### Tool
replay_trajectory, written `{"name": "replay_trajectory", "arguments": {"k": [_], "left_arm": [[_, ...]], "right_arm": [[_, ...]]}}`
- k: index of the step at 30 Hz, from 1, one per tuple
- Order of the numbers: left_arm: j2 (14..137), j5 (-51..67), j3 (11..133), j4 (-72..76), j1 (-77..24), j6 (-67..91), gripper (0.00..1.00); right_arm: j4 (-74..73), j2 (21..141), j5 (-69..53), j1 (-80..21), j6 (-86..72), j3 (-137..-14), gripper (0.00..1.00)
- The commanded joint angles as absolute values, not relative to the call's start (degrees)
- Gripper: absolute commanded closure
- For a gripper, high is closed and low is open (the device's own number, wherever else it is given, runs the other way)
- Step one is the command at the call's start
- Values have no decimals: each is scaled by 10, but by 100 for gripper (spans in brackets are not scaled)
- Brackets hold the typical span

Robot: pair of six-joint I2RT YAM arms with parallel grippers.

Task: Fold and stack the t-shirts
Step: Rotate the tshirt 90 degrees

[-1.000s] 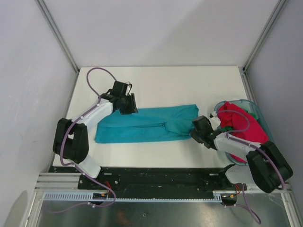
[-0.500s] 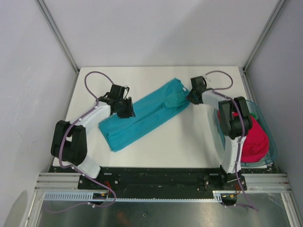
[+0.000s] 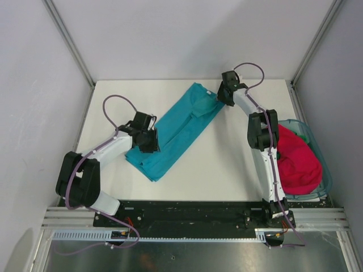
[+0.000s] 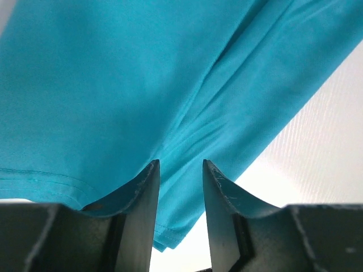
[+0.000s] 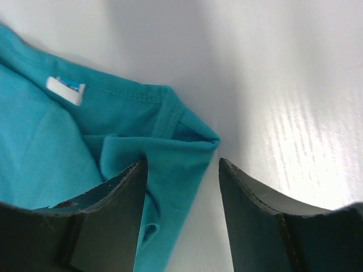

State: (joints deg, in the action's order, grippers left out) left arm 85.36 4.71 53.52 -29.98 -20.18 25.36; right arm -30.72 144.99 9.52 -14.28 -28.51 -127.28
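Observation:
The teal-blue t-shirt (image 3: 181,124) lies folded long and narrow, slanting from the near left to the far middle of the white table (image 3: 227,164). My left gripper (image 3: 148,139) sits over its near left part; in the left wrist view (image 4: 180,164) the jaws stand slightly apart over flat cloth (image 4: 113,85) near the hem. My right gripper (image 3: 224,93) is at the shirt's far end, open, with the collar corner (image 5: 187,141) lying between its jaws (image 5: 182,161). The magenta-red t-shirt (image 3: 298,161) lies bunched in the basket. A bit of green cloth shows beside it.
The translucent teal plastic basket (image 3: 309,133) stands at the right edge of the table beside the right arm's base. Metal frame posts rise at the table's far corners. Grey walls close in both sides.
The teal shirt has swung from lying crosswise to slanting; its right end went far and left with the right gripper. The left gripper shifted a little nearer. The right arm has stretched out from the basket.

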Motion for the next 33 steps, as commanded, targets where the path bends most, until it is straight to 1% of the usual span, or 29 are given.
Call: {"name": "replay_trajectory", "arguments": {"k": [1,6,14,28,33], "left_arm": [[833,28,525,-297,-237,264,60],[829,-5,514,-304,-273,270,61],[809,-66,484,-324,-325,287,62],[810,-72,453,-338,-384,318,64],[814,-72,450,-342,-391,323,65]], "right_arm": [[-361,1449,106,-130,-258,-1297,40],[-328,1402,97,-125,-261,-1233,35],[-327,1382,82,-120,-271,-1224,35],[-318,1381,73,-112,-282,-1207,41],[-320,1392,68,-108,-282,-1219,47]]}}
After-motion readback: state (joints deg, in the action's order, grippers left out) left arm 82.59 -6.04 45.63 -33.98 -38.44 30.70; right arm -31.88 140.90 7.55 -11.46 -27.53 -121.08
